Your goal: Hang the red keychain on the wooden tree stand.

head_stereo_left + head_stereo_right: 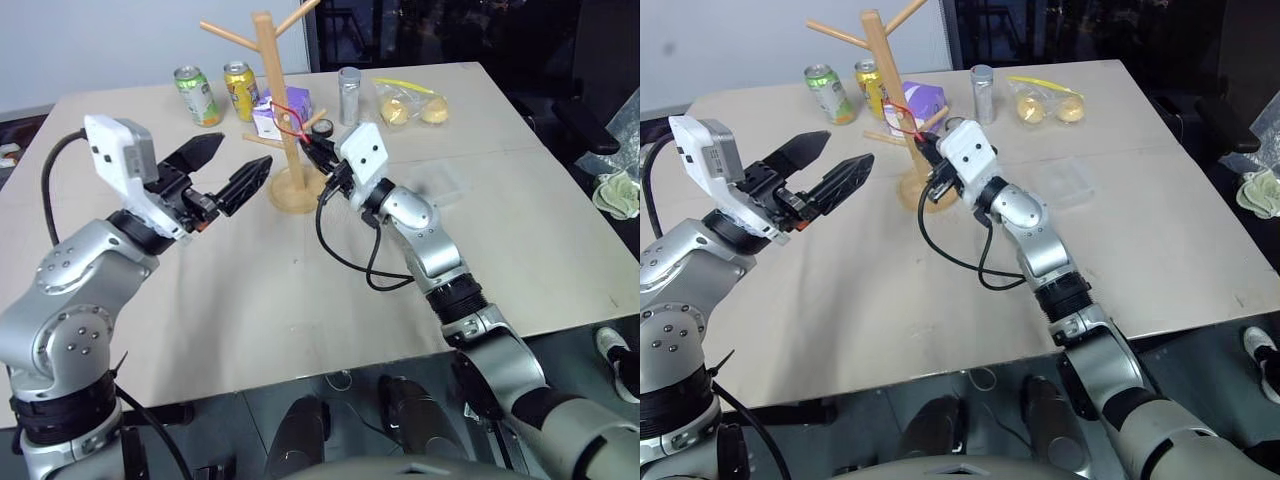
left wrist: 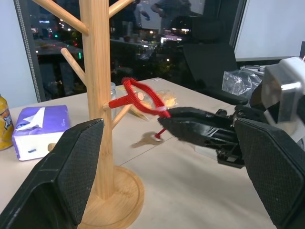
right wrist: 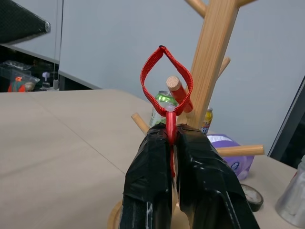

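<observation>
The wooden tree stand [image 1: 270, 95] rises from its round base [image 1: 296, 192] at the back middle of the table. My right gripper [image 1: 318, 150] is just right of the post, shut on the strap of the red keychain [image 3: 167, 71]. The red loop [image 2: 138, 95] stands up from the fingertips right at the tip of a low peg [image 3: 174, 84], and the peg's end shows through the loop. My left gripper [image 1: 240, 158] hovers left of the stand, above the table, open with nothing between its black fingers [image 2: 66, 176].
Behind the stand are a green can [image 1: 198, 95], a yellow can [image 1: 240, 88], a purple tissue pack [image 1: 290, 103], a silver can [image 1: 349, 95] and a bag of yellow food [image 1: 410, 105]. A tape roll [image 1: 322, 127] lies near the base.
</observation>
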Tool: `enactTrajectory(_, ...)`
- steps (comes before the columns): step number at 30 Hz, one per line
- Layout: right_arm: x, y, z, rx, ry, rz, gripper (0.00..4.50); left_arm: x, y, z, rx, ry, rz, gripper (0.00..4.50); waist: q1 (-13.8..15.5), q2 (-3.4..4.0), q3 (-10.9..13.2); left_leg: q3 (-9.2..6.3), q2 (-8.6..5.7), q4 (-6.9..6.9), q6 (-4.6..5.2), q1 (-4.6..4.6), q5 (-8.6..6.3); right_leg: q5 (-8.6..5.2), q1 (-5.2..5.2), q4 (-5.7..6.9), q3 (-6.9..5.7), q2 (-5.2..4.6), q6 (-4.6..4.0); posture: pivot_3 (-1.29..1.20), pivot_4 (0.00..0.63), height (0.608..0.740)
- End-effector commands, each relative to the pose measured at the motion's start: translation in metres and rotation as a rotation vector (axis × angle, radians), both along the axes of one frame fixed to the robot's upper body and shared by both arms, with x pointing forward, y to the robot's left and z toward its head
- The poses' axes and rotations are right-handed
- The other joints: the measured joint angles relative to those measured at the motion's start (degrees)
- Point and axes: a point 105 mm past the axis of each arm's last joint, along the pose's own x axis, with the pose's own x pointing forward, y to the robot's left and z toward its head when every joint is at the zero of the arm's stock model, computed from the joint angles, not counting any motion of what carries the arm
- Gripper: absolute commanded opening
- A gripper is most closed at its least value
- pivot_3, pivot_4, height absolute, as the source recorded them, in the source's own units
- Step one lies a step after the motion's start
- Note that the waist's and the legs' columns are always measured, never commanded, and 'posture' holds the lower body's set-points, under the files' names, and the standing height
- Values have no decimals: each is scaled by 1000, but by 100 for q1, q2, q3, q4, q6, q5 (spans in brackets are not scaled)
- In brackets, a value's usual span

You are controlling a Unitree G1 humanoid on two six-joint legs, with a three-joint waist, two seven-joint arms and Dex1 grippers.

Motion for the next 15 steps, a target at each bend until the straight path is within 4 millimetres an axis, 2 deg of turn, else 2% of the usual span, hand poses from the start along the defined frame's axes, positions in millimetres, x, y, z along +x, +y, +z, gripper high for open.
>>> enactTrajectory(1, 0, 1, 17, 31, -35, -3, 52, -5, 0, 14, 17, -68, 6, 4500, 0, 0, 0, 0, 0, 0, 0, 0, 0, 0, 0, 0, 0, 0, 0, 0, 150, 740)
enactTrajectory(7, 5, 4, 9, -22, 3, -18, 52, -2, -1, 14, 20, -70, 0, 4500, -2, 0, 0, 0, -1, 0, 0, 0, 0, 0, 0, 0, -1, -1, 0, 0, 150, 740)
enactTrajectory(15, 13, -2, 8, -14, 48, -50, 52, 1, -1, 13, 26, -68, 0, 4500, -2, 1, 0, -1, -1, 0, 0, -1, 0, 0, 0, -1, -2, -1, 0, 0, 150, 740)
